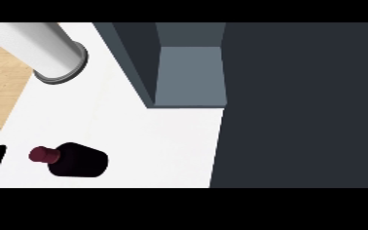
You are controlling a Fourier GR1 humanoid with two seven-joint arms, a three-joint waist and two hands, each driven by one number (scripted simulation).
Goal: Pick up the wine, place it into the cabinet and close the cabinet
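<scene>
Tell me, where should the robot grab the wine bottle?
Probably around the wide dark body of the wine bottle, below its small maroon cap. The bottle seems to stand upright on the white counter, so a hand should come from the side, best from the right, where bare counter lies beside it. The cap is too narrow to wrap.

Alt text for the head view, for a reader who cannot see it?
A dark wine bottle with a maroon cap sits on the white counter at lower left, apart from the open dark cabinet at upper centre. A pale grey cylinder shows upper left.
</scene>
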